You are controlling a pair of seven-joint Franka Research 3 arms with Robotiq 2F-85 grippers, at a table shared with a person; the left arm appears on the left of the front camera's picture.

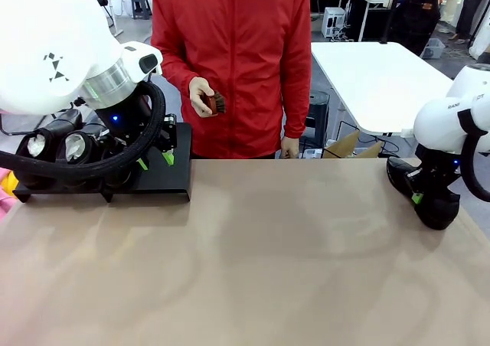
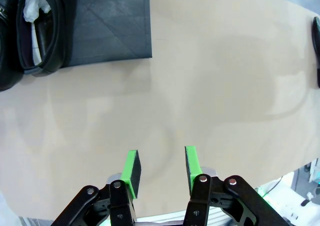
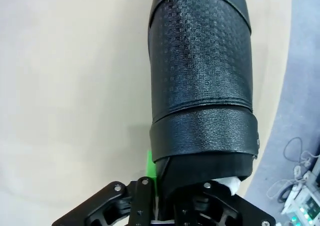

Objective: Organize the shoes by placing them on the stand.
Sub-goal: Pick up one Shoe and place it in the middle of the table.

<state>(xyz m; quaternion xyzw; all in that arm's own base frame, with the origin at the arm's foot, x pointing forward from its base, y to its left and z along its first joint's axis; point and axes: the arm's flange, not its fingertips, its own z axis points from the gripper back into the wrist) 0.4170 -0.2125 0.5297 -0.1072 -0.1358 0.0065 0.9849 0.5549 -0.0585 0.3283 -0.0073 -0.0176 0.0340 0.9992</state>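
Three glossy black shoes [image 1: 53, 145] with pale insoles sit side by side on the left part of the low black stand [image 1: 170, 179]. From the left wrist, one of these shoes [image 2: 41, 32] lies on the stand [image 2: 112, 28], far ahead and to the left of my left gripper [image 2: 161, 169]. That gripper is open with bare table between its green pads. In the front view the left gripper [image 1: 155, 161] hovers over the stand's right end. My right gripper [image 1: 418, 197] is shut on a black textured shoe [image 3: 201, 71] at the table's right edge, where the shoe [image 1: 432, 200] rests low.
A person in a red jacket [image 1: 233, 55] stands at the far side holding a small brown brush [image 1: 214, 102]. The tan table [image 1: 253, 254] is bare across its middle and front. A white table [image 1: 379, 78] stands behind on the right.
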